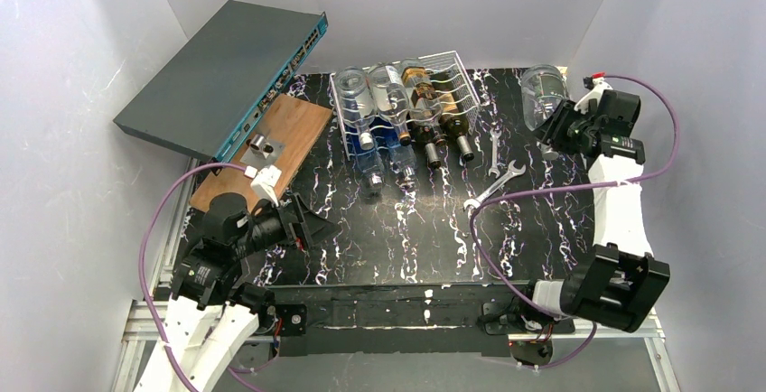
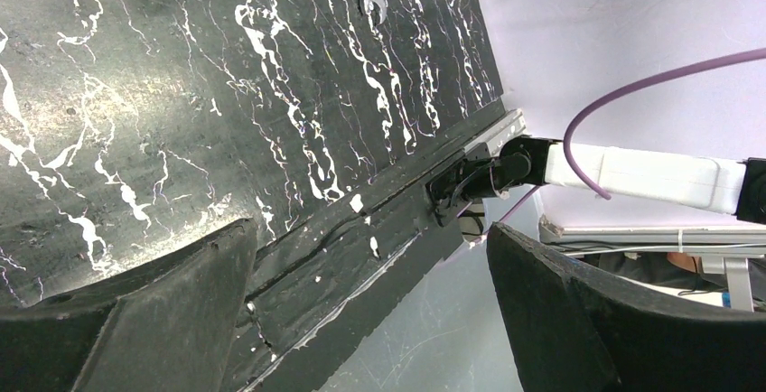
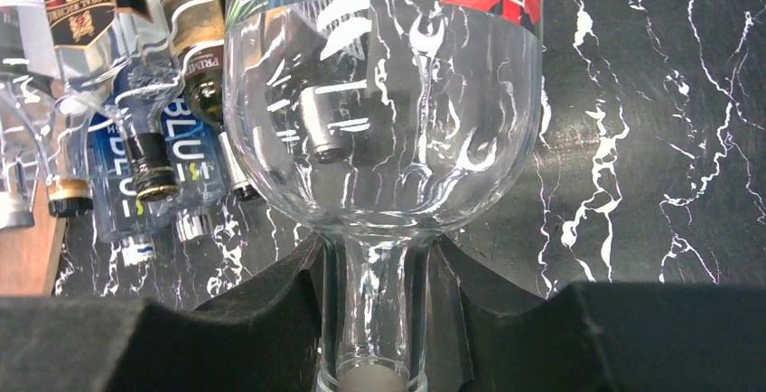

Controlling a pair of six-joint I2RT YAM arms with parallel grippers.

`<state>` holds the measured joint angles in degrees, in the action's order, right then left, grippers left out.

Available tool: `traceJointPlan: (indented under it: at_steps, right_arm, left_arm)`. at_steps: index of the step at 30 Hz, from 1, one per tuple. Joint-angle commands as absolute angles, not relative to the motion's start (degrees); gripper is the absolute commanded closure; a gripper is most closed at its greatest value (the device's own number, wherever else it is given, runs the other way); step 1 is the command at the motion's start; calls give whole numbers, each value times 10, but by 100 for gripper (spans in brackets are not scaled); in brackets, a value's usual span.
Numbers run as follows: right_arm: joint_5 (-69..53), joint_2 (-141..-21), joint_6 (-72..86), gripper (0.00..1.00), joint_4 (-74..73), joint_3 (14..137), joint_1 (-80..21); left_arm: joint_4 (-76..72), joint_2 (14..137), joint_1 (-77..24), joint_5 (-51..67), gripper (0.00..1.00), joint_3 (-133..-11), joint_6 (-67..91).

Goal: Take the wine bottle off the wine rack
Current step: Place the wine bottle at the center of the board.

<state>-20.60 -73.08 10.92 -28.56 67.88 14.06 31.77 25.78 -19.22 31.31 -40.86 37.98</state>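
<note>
Since neck gives narrowest, surest purchase, right gripper clamped tight on neck of clear wine bottle, body projecting away from fingers. Bottle hangs over far right of table, well apart from white wire wine rack; judged already off rack. Lifted, not resting on table. Other bottles lie in cradles, necks toward arms. Left gripper wide open, empty, parked near-left, out of way
</note>
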Motion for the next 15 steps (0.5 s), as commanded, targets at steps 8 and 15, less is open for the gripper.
traceJointPlan:
  at_steps: [8,15]
  right_arm:
    - [-267,-739,118,99,-147,708,151]
    - [-276,-711,50,99,-226,713,151]
  left_arm:
    - [318,249,-190,331,2,-393,380]
    - [317,244,-189,333,2,-383,378]
